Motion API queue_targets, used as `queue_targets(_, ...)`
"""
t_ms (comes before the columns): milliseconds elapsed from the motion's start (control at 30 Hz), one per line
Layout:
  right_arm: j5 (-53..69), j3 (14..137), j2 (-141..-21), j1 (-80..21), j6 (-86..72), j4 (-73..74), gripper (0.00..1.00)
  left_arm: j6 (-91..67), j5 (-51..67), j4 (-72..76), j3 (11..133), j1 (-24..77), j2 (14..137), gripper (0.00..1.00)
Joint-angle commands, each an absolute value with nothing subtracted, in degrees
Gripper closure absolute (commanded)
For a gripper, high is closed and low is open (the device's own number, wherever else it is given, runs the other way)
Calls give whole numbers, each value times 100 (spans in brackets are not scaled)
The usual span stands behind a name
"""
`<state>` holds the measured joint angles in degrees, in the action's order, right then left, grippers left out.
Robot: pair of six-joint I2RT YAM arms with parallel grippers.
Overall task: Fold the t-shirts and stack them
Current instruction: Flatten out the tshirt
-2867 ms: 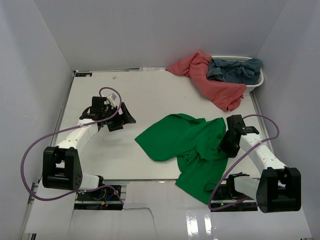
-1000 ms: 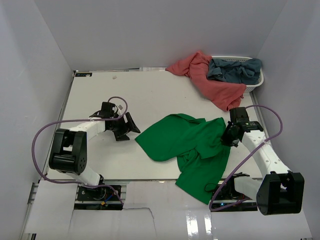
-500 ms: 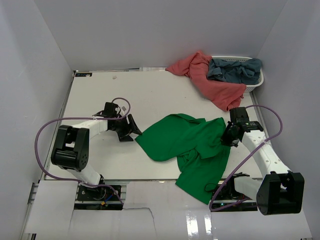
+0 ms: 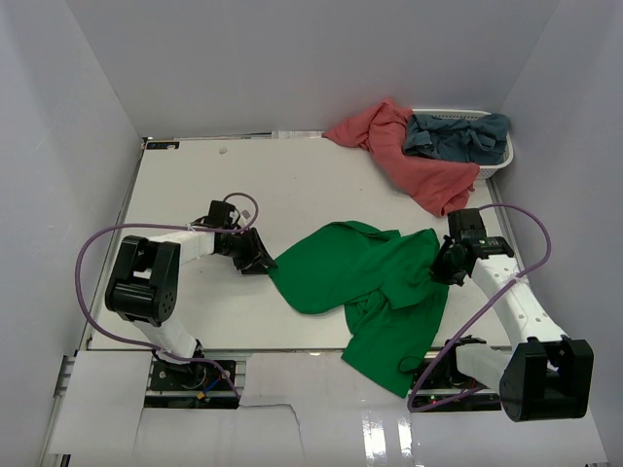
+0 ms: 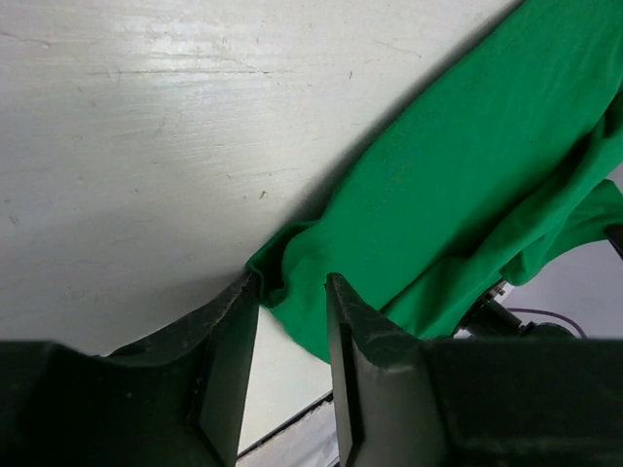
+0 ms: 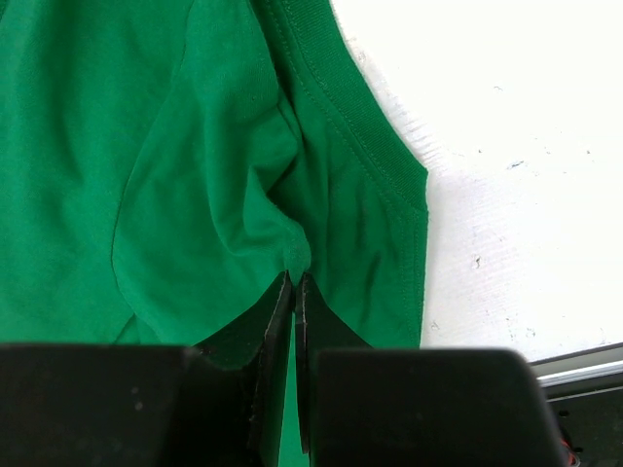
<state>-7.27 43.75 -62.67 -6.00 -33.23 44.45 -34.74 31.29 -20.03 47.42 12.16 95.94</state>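
Note:
The bright green t-shirt (image 4: 370, 282) lies crumpled on the white table (image 4: 292, 185), its lower part hanging over the near edge. My left gripper (image 4: 265, 261) sits low at the shirt's left edge. In the left wrist view its jaws (image 5: 292, 282) stand partly apart, with the folded corner of green cloth (image 5: 458, 175) between the tips. My right gripper (image 4: 438, 270) is shut on a pinch of the shirt's right side (image 6: 195, 146), the cloth puckering at its tips (image 6: 294, 277). The salmon-pink t-shirt (image 4: 419, 161) and the grey-blue t-shirt (image 4: 458, 136) lie at the back right.
A white slatted basket (image 4: 504, 156) stands in the back right corner. The grey-blue shirt lies in it and the pink shirt drapes from it onto the table. Grey walls close in three sides. Purple cables loop from both arms.
My left gripper slid right along the table to the green shirt's left edge, and its jaws narrowed around the corner. The right arm has closed its jaws and risen a little, pinching the cloth.

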Motion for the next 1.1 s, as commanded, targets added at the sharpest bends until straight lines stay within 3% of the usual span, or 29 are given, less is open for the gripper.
queue_targets(0, -721, 4649, -6135, -571, -3261, 4447, 92, -3384, 2716, -2013, 4711, 1283, 9747, 56)
queue_targets(67, -747, 4658, -6108, -571, -3243, 4456, 92, -3392, 2698, -2013, 4728, 1274, 9765, 72)
queue_targets(133, -730, 4702, -6082, -571, -3217, 4456, 92, -3410, 2698, -2021, 4772, 1275, 9773, 100)
queue_targets(333, -388, 5359, -6152, -571, -2726, 4456, 92, -3489, 3155, -2258, 5412, 1275, 9704, 100)
queue_targets(533, 603, 6634, -6740, -580, -1987, 4658, 92, -3401, 2593, -3374, 6897, 994, 9176, 100)
queue_targets(767, 1405, 8451, -7697, -598, -1688, 4869, 92, -3279, 3120, -4095, 8357, -726, 9281, 100)
queue_targets(1067, 2961, 10237, -8542, -773, -1784, 4263, 92, -4147, 2788, -4184, 9061, -1415, 8904, 100)
